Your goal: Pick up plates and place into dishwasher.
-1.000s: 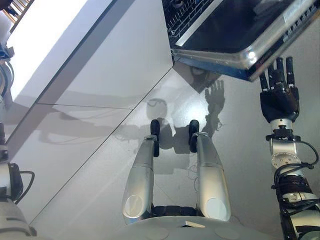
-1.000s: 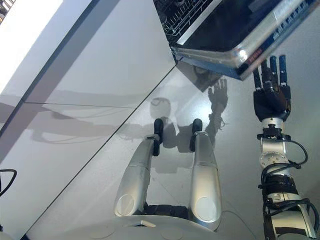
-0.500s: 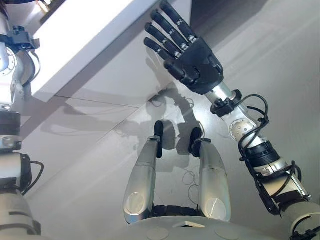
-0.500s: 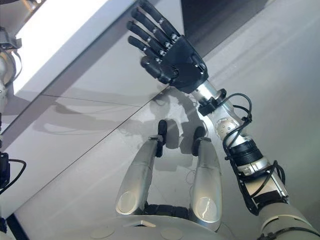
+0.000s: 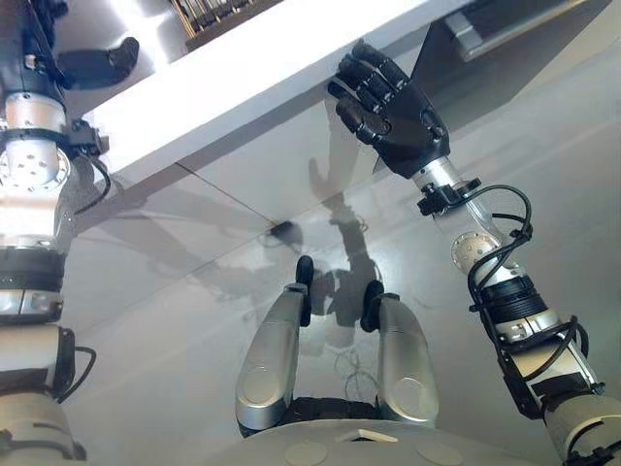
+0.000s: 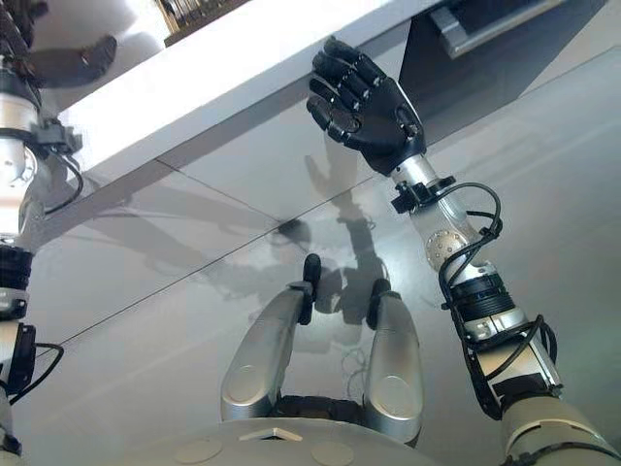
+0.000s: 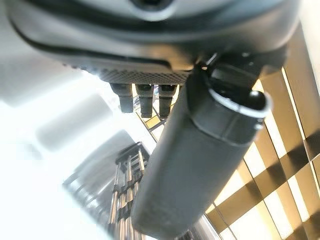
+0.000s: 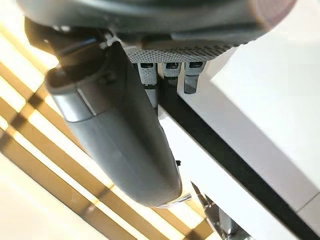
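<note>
**Fingers of both hands hold nothing; plates not located**

Fingers [image 5: 361,89] of the right hand [image 5: 403,121] are loosely half-bent, nothing between them and the thumb. Their tips sit just under the front edge of the white flat countertop slab [image 5: 252,68], close to touching; contact cannot be confirmed. The left hand [image 5: 92,60] is up beyond that same edge, thumb standing well out, fingers relaxed, no grip on anything.

Key relation: I cannot tell where the plates lie. My guess is up on the counter surface, beyond and above the right fingertips and closer to the left hand, which is already over the slab. A plate's long axis or tilt cannot be given. The dark flat dishwasher panel with a grey edge [image 6: 475,39] lies to the outer side of the right fingers, near but apart, so the right hand is the nearer one for the drop-off and the left likely the nearer one for the pick.

View differences: the eye views give both hands against the slab edge plus the dishwasher panel. The left wrist view adds a thin metal wire rack [image 7: 125,200] past the left fingers, and light wooden slats [image 7: 280,165] behind. The right wrist view shows the slab's dark underside seam running away from the right fingertips.
</note>
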